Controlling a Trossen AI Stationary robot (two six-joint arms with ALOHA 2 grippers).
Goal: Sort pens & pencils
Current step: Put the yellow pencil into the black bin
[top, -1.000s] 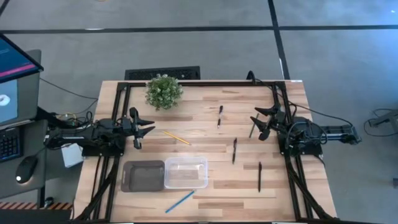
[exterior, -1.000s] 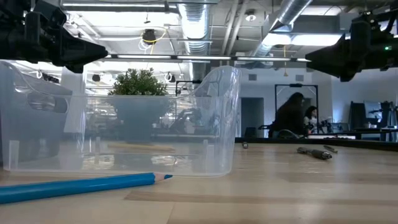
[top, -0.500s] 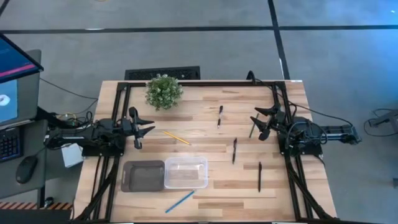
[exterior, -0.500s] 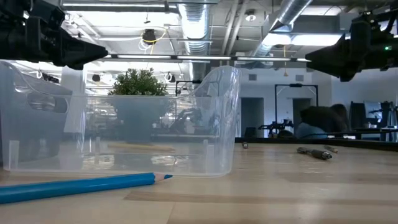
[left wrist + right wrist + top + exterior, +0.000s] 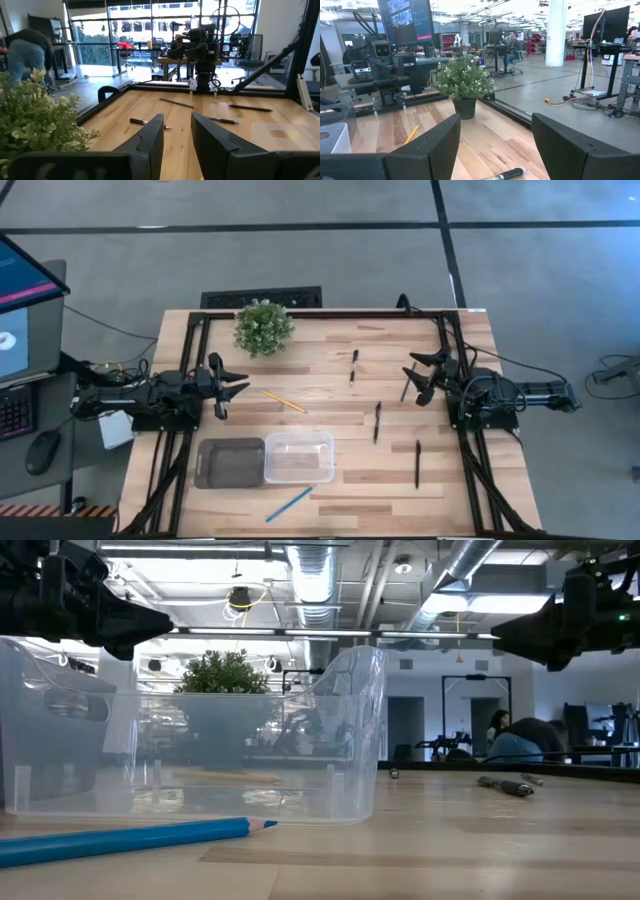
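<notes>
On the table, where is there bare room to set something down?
Bare wood lies right of the blue pencil, below the lowest pen, and between the plant and the top pen. It is crowded around the grey tray and clear bin.

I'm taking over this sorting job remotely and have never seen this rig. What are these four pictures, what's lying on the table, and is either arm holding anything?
You see two robot arms at a wooden table, filmed four ways: from above, from table height, and from a camera on each wrist. In the overhead picture the left tool waits at the left edge and the right tool at the right edge; both are open and hold nothing. On the table lie four black pens, a yellow pencil and a blue pencil, all loose. There is also a grey tray, a clear bin beside it and a small potted plant. Nothing looks sorted yet.
</notes>
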